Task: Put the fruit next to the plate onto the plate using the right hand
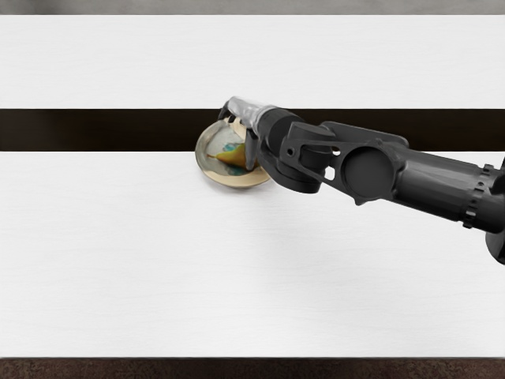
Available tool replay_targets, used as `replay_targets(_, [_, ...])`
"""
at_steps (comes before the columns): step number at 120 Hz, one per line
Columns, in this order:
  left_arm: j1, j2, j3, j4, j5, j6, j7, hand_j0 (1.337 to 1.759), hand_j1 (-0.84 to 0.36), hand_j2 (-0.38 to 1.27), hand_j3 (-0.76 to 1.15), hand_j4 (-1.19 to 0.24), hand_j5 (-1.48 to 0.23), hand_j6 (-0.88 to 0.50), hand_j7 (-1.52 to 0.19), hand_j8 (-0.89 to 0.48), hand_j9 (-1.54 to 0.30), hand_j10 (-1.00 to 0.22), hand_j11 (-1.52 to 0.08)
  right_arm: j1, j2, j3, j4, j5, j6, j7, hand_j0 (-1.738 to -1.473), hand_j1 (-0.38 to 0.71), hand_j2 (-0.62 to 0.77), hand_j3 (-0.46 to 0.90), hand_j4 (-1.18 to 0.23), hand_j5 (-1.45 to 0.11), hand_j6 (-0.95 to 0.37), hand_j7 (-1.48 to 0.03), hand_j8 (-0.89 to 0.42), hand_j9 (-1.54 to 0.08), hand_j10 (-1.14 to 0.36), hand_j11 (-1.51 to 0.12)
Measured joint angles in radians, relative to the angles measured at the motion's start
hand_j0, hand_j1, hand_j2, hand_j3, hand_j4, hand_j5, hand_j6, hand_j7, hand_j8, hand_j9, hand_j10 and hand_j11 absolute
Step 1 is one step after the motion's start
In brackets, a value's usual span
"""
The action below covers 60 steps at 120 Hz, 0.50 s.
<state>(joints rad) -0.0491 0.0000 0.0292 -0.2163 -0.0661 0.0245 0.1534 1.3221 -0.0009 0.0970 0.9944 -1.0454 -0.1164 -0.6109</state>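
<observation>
The black right arm stretches in low across the white worktop (237, 260), with the right hand (246, 136) over the round golden plate (207, 160). The yellow-orange fruit (231, 157) lies on the plate under the hand; whether the hand grasps it cannot be told.

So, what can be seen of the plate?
The plate is round and shallow, with a golden-tan rim and a greyish centre bearing a blue-green mark; it looks glazed. It lies flat on the white table, its far part against the dark stripe. A yellow-orange fruit shows over its middle, and the right hand hides its right side.
</observation>
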Motion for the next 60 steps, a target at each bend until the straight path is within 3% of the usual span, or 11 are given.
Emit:
replay_targets(15, [0.000,0.000,0.000,0.000,0.000,0.000,0.000,1.658,0.35,0.00,0.00,0.00,0.00,0.00,0.00,0.00,0.00,0.00,0.00,-0.002,-0.054,0.071,0.026,0.017,0.039,0.000,-1.658,-0.17,0.04,0.00,-0.18,-0.23,-0.17,-0.23,-0.17,-0.23,-0.16,-0.23])
replay_targets(37, [0.001,0.000,0.001,-0.001,-0.003,-0.005,0.000,1.658,0.35,0.00,0.00,0.00,0.00,0.00,0.00,0.00,0.00,0.00,0.00,-0.022,-0.291,0.244,0.141,0.264,0.259,0.000,-1.658,-0.26,0.01,0.00,-0.09,-0.11,-0.09,-0.11,-0.08,-0.11,-0.08,-0.11])
replay_targets(60, [0.022,0.000,0.005,-0.001,-0.004,-0.007,0.003,1.658,0.35,0.00,0.00,0.00,0.00,0.00,0.00,0.00,0.00,0.00,0.00,-0.268,-0.480,0.665,0.194,0.407,0.625,0.020,-1.658,-0.30,0.00,0.00,-0.05,-0.06,-0.05,-0.06,-0.05,-0.06,-0.05,-0.06])
